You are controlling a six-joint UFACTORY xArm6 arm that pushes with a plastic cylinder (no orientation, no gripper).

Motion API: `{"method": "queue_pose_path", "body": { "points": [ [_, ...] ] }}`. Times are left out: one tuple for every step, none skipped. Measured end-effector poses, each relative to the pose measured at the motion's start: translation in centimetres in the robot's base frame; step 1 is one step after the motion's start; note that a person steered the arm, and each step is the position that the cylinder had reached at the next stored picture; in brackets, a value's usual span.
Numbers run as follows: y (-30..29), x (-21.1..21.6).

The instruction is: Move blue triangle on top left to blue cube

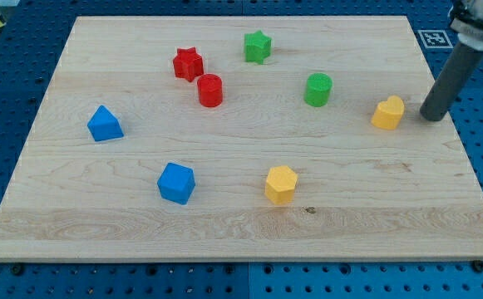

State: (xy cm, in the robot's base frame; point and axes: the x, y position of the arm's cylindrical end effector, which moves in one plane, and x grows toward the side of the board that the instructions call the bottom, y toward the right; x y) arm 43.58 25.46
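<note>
The blue triangle (105, 124) lies at the view's left side of the wooden board (241, 224). The blue cube (176, 183) lies below and to the right of it, with a gap between them. My tip (431, 116) rests on the board at the far right, just right of the yellow heart block (388, 112) and far from both blue blocks.
A red star (188, 63) and a red cylinder (210, 90) lie at upper centre-left. A green star (258, 46) and a green cylinder (317, 89) lie at upper centre-right. A yellow hexagon (281, 183) lies at lower centre.
</note>
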Motion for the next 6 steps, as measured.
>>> {"method": "queue_pose_path", "body": {
  "points": [
    [-2.2, 2.6],
    [-4.2, 5.1],
    [-5.8, 7.0],
    [-8.0, 8.8],
    [-12.0, 9.8],
    [-14.7, 9.8]
  ]
}}
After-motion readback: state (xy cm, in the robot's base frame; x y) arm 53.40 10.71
